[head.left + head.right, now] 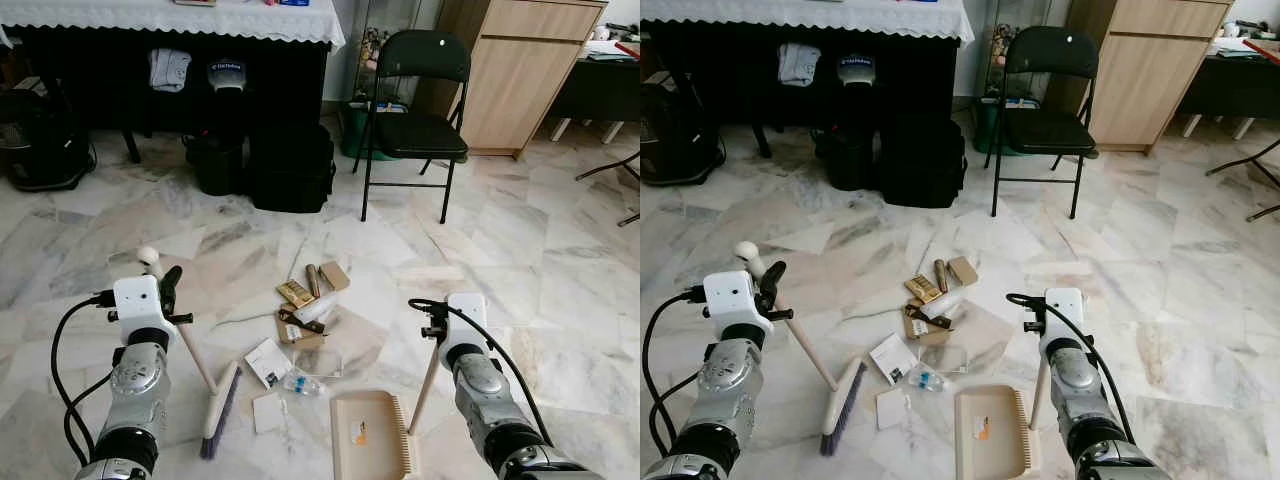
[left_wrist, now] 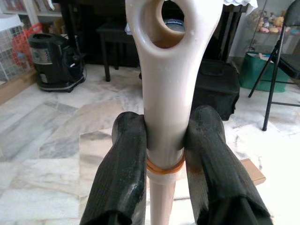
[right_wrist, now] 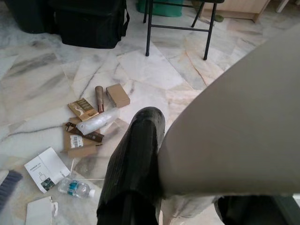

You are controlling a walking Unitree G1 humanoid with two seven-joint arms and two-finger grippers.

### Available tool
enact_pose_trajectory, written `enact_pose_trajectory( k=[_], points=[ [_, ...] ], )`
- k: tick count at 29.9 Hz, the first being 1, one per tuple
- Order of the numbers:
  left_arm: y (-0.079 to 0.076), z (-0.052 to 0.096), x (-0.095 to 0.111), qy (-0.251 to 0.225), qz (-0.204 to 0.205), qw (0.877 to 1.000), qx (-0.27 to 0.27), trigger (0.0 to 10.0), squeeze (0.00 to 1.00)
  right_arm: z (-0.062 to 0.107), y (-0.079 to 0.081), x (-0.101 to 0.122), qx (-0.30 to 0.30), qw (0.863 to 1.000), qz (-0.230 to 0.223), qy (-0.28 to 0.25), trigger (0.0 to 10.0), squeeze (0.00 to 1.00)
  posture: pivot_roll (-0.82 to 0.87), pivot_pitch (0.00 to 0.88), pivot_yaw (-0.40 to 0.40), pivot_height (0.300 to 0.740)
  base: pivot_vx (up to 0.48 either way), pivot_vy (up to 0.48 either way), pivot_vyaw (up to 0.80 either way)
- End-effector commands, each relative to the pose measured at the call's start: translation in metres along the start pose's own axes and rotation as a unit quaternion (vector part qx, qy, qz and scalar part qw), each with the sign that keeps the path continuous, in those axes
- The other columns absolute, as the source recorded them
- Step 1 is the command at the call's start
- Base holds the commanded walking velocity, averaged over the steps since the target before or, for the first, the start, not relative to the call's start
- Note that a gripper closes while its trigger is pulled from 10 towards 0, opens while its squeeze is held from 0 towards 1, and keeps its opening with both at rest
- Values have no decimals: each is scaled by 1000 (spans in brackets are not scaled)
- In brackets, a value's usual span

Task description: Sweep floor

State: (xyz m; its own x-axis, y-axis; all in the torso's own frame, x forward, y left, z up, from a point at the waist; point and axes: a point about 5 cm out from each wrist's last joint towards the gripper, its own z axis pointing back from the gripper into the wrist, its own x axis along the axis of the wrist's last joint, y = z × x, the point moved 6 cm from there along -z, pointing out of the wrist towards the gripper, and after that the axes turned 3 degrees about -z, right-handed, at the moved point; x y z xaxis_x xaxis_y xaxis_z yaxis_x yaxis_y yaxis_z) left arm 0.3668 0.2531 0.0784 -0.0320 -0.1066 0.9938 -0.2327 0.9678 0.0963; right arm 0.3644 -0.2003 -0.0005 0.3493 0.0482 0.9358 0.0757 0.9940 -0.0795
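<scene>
Left tool (image 1: 168,290) pinched the broom handle (image 2: 164,117); right tool (image 3: 154,187) seemingly gripped the dustpan (image 1: 370,435); litter (image 1: 300,320) between both tools lay unswept

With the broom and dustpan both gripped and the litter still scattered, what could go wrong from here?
1. The plastic bottle is round and may roll away from the broom instead of entering the dustpan.
2. The flat white cards lie flush on the marble, so bristles may slide over them.
3. The left pincer clamps the broom handle near its top end, so sweeping force may twist the handle in the grip.
</scene>
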Motion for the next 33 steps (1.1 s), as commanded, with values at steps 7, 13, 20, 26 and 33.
enact_pose_trajectory(
  k=[7, 13, 20, 26, 33],
  points=[
    [11, 4, -20, 58, 5, 997, -43, 10000, 0, 1, -7, -6, -9, 1000, 15, 14, 10000, 0, 19, 0, -109, 740, 0, 0, 0],
    [21, 6, -24, 70, -24, 996, -56, 10000, 0, 1, -7, -6, -9, 1000, 16, 15, 10000, 0, 22, 0, -111, 740, 0, 0, 0],
    [38, 9, -26, 76, -81, 992, -58, 10000, 0, 1, -8, -6, -10, 1000, 16, 15, 10000, 0, 26, 0, -112, 740, 0, 0, 0],
    [42, 18, -38, 102, -96, 987, -83, 10000, 0, 1, -7, -6, -9, 1000, 17, 15, 10000, 0, 27, 0, -111, 740, 0, 0, 0],
    [55, 9, -11, 31, -57, 997, 43, 10000, 0, 1, -7, -5, -10, 1000, 16, 12, 10000, 0, 29, 0, -111, 740, 0, 0, 0]
  ],
)
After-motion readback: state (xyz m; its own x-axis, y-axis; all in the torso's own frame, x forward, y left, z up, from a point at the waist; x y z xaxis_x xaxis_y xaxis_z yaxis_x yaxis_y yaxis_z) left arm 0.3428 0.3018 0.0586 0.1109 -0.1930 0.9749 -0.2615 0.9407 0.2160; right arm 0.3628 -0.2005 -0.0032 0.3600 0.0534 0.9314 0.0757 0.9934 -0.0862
